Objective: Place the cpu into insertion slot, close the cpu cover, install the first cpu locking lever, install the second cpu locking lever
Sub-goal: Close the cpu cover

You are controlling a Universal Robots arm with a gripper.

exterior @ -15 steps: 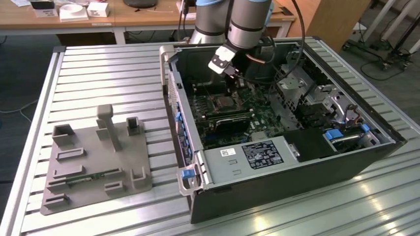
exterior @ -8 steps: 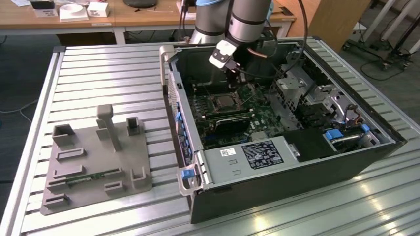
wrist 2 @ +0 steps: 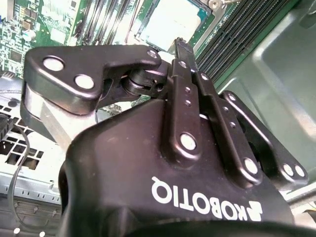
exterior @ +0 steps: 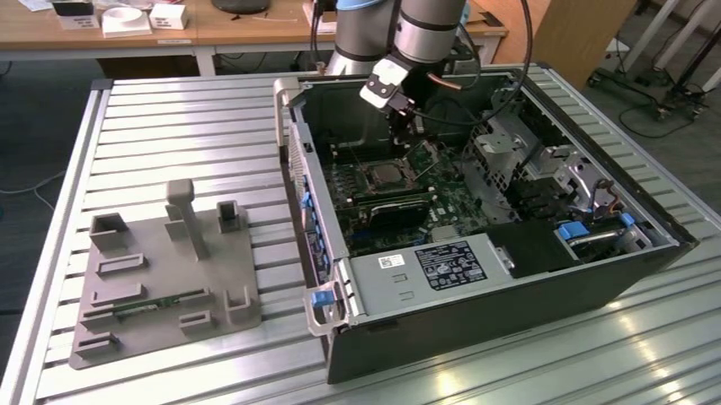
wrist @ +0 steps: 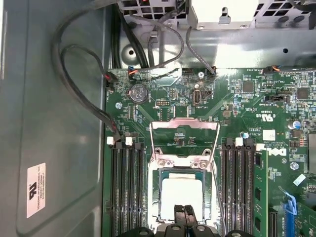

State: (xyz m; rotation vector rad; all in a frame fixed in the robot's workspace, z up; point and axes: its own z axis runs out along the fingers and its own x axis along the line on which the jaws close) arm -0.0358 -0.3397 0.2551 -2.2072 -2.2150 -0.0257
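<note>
The cpu (wrist: 181, 193), a pale square chip, lies in the insertion slot (wrist: 154, 197) on the green board; its corner also shows in the second wrist view (wrist 2: 170, 19). The cpu cover (wrist: 183, 124), a thin silvery frame, is swung open on its hinge beyond the slot. A thin wire locking lever (wrist: 216, 185) runs along one side of the slot, unlatched. My gripper (wrist: 185, 213) is shut with nothing between its fingers, tips just over the cpu's near edge. In the exterior view the gripper (exterior: 408, 131) hangs inside the computer case above the slot (exterior: 377, 177).
Memory slots (wrist: 126, 190) flank the socket on both sides (wrist: 242, 190). Black cables (wrist: 79, 94) loop along the case wall. The open case (exterior: 586, 278) sits on a slatted table, with a grey fixture tray (exterior: 158, 278) at the exterior view's left.
</note>
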